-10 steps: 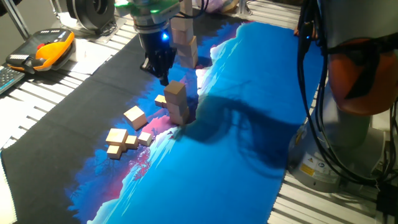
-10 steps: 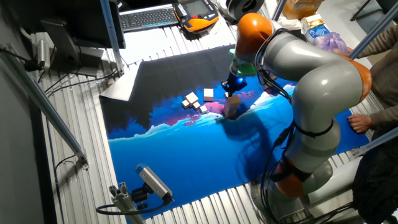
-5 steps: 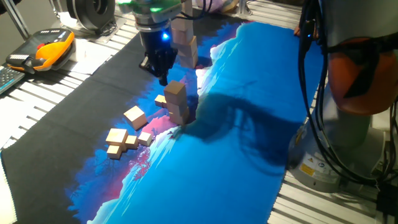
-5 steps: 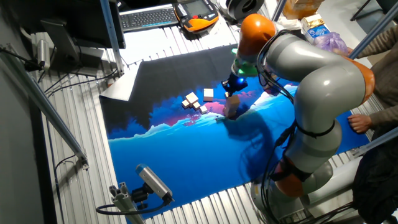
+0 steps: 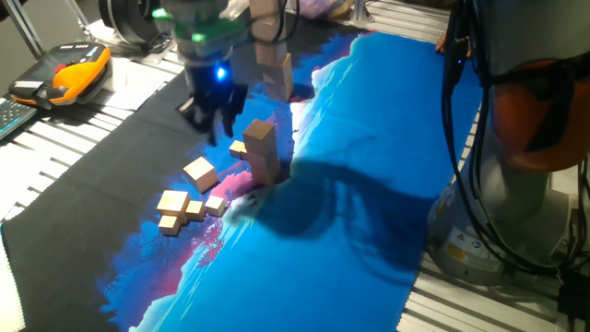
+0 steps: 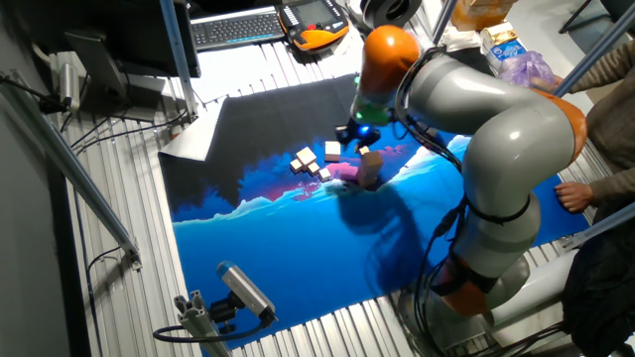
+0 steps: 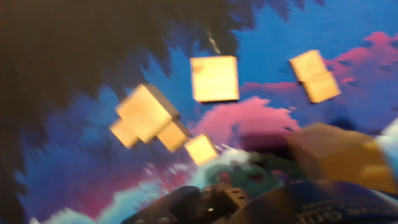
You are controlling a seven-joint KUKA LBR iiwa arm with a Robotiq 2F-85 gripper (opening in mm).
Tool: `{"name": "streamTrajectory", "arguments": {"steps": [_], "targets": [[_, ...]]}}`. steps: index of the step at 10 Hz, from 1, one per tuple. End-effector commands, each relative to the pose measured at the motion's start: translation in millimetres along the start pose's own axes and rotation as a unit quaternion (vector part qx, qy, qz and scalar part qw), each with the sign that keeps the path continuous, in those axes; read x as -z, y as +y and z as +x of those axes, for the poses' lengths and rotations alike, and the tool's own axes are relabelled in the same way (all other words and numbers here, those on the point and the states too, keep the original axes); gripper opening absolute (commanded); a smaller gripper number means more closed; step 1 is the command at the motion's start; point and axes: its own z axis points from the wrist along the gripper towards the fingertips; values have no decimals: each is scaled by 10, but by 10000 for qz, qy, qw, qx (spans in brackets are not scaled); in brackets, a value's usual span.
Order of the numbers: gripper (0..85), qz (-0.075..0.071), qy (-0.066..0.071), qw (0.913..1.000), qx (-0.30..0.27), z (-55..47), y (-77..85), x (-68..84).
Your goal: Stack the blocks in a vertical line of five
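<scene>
Blue, pink and black patterned cloth (image 5: 369, 166) is spread over a slatted metal table (image 5: 83, 120). Near its middle, a short, slightly crooked stack (image 5: 263, 152) of plain tan wooden blocks is seen; how many are stacked cannot be counted. Beside the stack, toward the black part of the cloth, loose blocks (image 5: 184, 203) are scattered, one larger cube (image 7: 214, 78) lying apart from the cluster. The gripper (image 5: 214, 115) is held above the cloth just beside the stack, apparently empty; its fingers are partly spread. The uneven stack could be toppled if it were brushed by the arm.
</scene>
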Motion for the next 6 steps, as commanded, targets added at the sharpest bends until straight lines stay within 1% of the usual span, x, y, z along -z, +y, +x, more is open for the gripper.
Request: {"name": "streamTrajectory", "arguments": {"steps": [1,3,5,6], "targets": [[680,-22,-125,9959,-894,142,414,-91],[680,-27,-159,9938,-1099,83,506,-211],[680,59,-232,9911,-1312,-8,590,-345],[680,119,-191,9894,-1435,-75,605,-398]]}}
